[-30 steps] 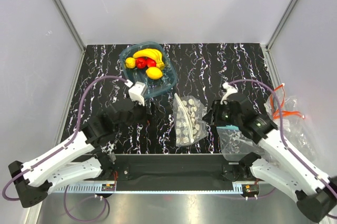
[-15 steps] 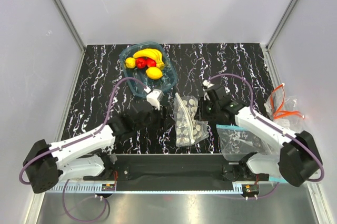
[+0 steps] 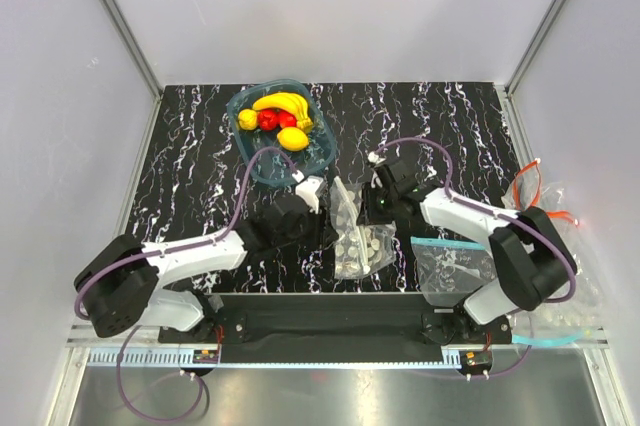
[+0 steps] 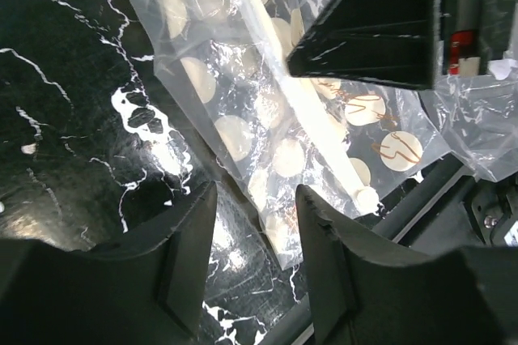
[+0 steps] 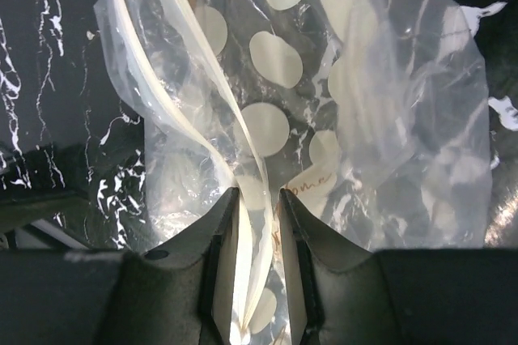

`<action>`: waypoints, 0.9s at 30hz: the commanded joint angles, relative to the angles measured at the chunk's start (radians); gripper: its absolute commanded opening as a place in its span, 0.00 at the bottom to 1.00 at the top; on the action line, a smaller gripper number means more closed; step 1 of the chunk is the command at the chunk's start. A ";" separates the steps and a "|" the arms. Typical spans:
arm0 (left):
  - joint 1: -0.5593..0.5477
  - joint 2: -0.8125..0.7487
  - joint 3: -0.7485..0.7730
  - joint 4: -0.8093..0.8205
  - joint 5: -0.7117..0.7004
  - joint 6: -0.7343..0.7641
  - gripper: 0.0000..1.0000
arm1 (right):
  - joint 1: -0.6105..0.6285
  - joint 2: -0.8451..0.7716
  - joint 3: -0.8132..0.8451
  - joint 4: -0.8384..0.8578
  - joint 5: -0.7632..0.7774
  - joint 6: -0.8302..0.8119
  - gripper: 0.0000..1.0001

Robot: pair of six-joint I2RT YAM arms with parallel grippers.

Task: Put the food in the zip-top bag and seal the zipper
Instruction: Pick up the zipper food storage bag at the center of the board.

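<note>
No food (image 3: 280, 118) is bagged yet (it all sits in the bowl (image 3: 322, 161) at the back). The zip-top bag (image 3: 358, 231) lies between the arms. The right gripper (image 5: 257, 195) pinches its zipper (image 4: 328, 138), and the left gripper (image 4: 255, 195) is closing at its edge.

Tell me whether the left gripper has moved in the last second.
Yes. Against the fruit bowl, the left gripper has shifted right, from the middle of the bowl's near edge to about its near-right corner, up to the zip-top bag.

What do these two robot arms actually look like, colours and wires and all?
The left arm and right arm are white tube-like links with chunky black joints. A purple cable loops along each. The left gripper and right gripper each have two flat black fingers.
</note>
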 commanded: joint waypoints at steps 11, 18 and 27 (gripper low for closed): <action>-0.002 0.252 0.139 0.013 0.064 0.041 0.25 | 0.004 0.078 -0.019 0.170 -0.058 0.007 0.34; -0.002 0.337 0.197 -0.062 0.058 0.053 0.16 | 0.004 0.033 -0.055 0.167 -0.029 0.007 0.33; -0.002 0.345 0.179 -0.074 0.029 0.053 0.10 | 0.004 0.056 -0.095 0.220 -0.074 0.010 0.34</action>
